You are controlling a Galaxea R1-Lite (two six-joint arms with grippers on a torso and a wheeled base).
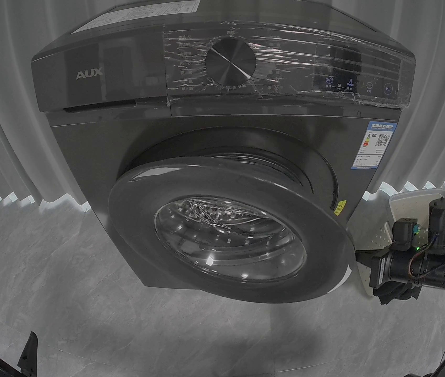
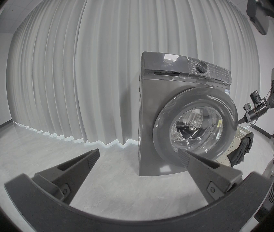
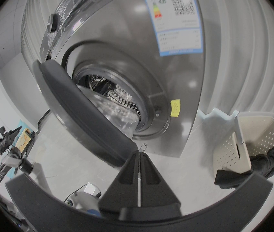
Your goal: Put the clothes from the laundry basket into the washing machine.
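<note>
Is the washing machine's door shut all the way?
No, the door stands ajar, swung away from the washing machine so that the drum opening shows behind it.

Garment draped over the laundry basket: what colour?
Black; the garment over the basket shows best in the right wrist view.

The left tool (image 2: 138,152) and right tool (image 3: 139,157) are matte black and wedge-fingered.

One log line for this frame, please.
washing machine door ajar | left gripper open, low | right gripper shut beside door edge | dark garment draped over laundry basket rim
</note>
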